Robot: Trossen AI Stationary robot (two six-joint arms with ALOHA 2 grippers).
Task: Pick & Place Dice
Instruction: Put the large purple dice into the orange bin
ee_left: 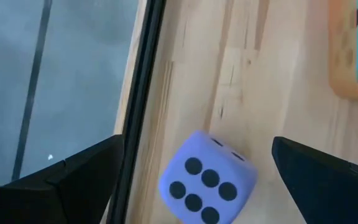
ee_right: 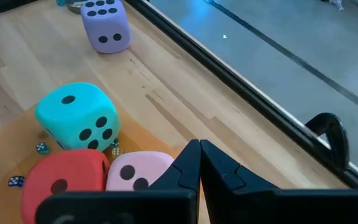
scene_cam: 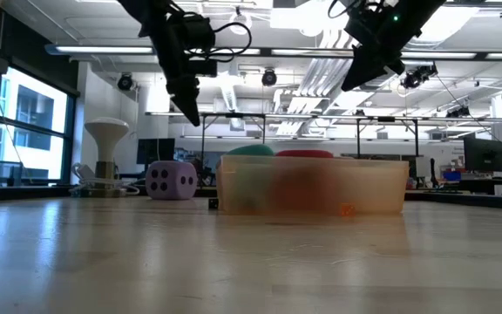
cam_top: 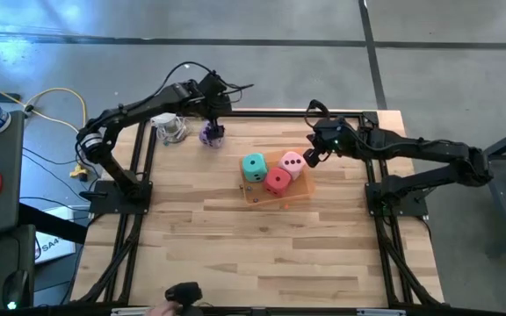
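My left gripper hangs spread wide right above the purple die, which sits alone on the table near the far edge, beside the cup. The teal die, red die and pink die already lie in the tray. The purple one looks soft and light, so I'd squeeze two opposite flat faces, gently. My right gripper, pressed shut, waits beside the tray.

Purple die sits on bare wood well apart from the orange tray, six pips up. Teal die, red die and pink die sit clustered inside that tray, touching each other.
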